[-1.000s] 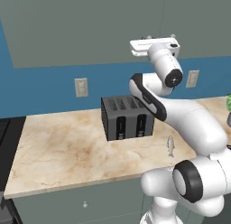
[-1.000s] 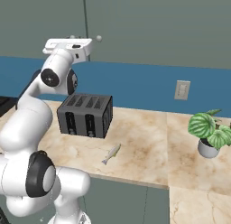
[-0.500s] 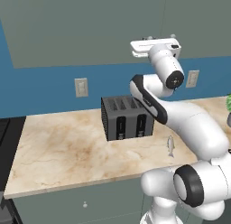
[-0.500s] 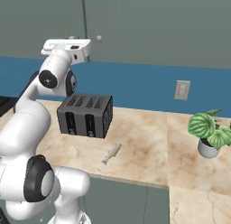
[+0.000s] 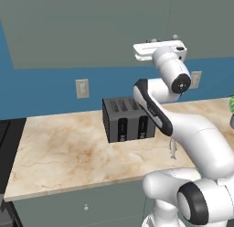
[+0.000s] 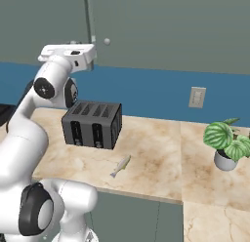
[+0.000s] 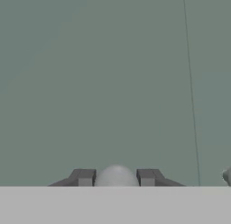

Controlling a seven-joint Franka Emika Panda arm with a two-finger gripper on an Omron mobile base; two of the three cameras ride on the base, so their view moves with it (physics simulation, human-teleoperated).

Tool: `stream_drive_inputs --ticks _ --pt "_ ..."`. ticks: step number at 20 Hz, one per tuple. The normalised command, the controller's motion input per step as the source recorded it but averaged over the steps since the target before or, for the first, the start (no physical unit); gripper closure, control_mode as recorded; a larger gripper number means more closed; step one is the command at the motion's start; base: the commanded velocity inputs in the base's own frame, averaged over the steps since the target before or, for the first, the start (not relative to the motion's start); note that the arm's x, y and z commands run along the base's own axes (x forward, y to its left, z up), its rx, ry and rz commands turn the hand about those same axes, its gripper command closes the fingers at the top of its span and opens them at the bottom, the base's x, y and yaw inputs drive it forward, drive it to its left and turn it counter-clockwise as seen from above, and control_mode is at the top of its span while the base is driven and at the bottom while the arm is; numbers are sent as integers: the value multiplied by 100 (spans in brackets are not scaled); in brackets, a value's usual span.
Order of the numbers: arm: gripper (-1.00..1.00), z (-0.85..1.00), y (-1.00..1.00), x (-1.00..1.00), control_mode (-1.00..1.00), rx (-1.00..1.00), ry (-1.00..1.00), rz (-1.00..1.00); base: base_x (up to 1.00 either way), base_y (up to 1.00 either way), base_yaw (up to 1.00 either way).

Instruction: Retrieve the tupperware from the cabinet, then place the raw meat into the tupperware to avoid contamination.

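The grey-green wall cabinet (image 5: 87,24) (image 6: 171,26) (image 7: 90,83) hangs above the counter with its left door slightly ajar. My gripper (image 7: 116,177) (image 5: 153,41) is raised against the door, shut on a small round pale knob (image 7: 116,175). A second knob (image 7: 227,175) (image 6: 106,41) sits just past the door seam. The raw meat, a slim silvery fish (image 5: 172,148) (image 6: 120,166), lies on the marble counter (image 5: 68,148) near its front edge, in front of the toaster. The tupperware is hidden.
A dark grey four-slot toaster (image 5: 128,118) (image 6: 93,123) stands mid-counter under my arm. A potted plant (image 6: 227,143) sits at the right end. Wall outlets (image 5: 82,89) (image 6: 197,97) are on the blue backsplash. A dark stove edge (image 5: 5,130) borders the counter's left.
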Motion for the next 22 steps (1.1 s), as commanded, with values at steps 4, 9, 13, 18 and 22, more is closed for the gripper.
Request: stream_drive_inputs --ticks 4,9,13,18,22 --pt "100 18 15 -43 -100 0 7 -3 0 0 0" --pt "100 14 16 -48 -100 0 5 -2 0 0 0" --pt "100 5 17 -50 -100 0 3 -2 0 0 0" --pt "100 0 16 -52 -100 0 1 -3 0 0 0" --pt "100 0 13 -55 -100 0 2 -2 0 0 0"
